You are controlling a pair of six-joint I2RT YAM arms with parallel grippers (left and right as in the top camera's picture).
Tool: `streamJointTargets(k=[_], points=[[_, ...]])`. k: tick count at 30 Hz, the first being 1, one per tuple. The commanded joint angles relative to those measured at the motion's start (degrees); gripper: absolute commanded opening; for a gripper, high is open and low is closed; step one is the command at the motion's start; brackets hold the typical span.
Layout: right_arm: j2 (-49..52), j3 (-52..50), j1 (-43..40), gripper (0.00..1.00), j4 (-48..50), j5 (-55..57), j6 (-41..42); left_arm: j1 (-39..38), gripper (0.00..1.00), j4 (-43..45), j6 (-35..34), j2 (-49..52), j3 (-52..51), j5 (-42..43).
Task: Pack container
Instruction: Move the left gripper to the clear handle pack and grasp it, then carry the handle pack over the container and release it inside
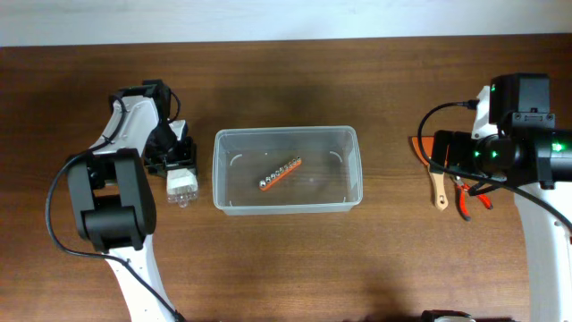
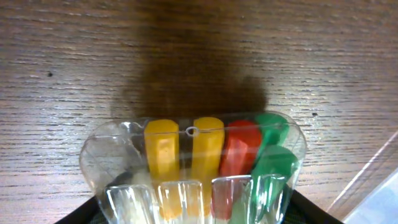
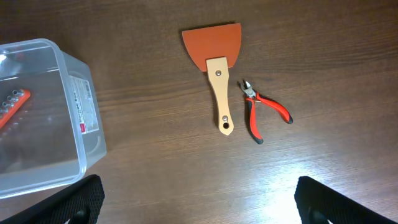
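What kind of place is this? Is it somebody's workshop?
Probably a workshop or a robot lab bench: a wooden table, hand tools like pliers and a scraper, and a clear tub for packing them.

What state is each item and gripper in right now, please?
Clear plastic rectangular container: upright, lidless, holding the bit strip.
Orange strip of metal bits: lying inside the container.
Small clear case of coloured-handled tools: between gripper fingers, grip unclear.
Left gripper: around the case, closure unclear.
Right gripper: open, empty.
Orange-bladed, wooden-handled scraper: flat on the table.
Red-handled pliers: flat beside the scraper, not touching.
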Motion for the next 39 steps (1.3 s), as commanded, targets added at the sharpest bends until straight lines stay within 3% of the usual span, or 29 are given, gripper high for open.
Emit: streamJointTargets(k=[1,4,11,15,22,33,39], points=[[-0.07,1.16,-0.26,0.99,0.2,1.07,0.0,0.13,0.41,0.17,0.07,2.01,-0.63,1.03],[-0.07,1.16,-0.26,0.99,0.2,1.07,0.02,0.13,0.37,0.13,0.07,2.01,-0.63,1.03],[-0.07,1.16,-0.26,0.99,0.2,1.07,0.02,0.13,0.1,0.13,0.07,2.01,-0.63,1.03],[-0.07,1.16,-0.26,0.99,0.2,1.07,0.02,0.13,0.02,0.13,0.07,2.01,-0.61,1.03],[-0.07,1.16,-0.26,0.99,0.17,1.07,0.02,0.13,0.02,-2.23,0.11,1.99,2.19,0.76],[-0.07,1.16,-0.26,0.99,0.2,1.09,0.0,-0.13,0.02,-8.48,0.81,-5.35,17.51,-0.48],[-0.07,1.16,-0.26,0.99,0.39,1.07,0.0,-6.91,0.02,-11.85,15.3,-13.42,22.88,-0.46]])
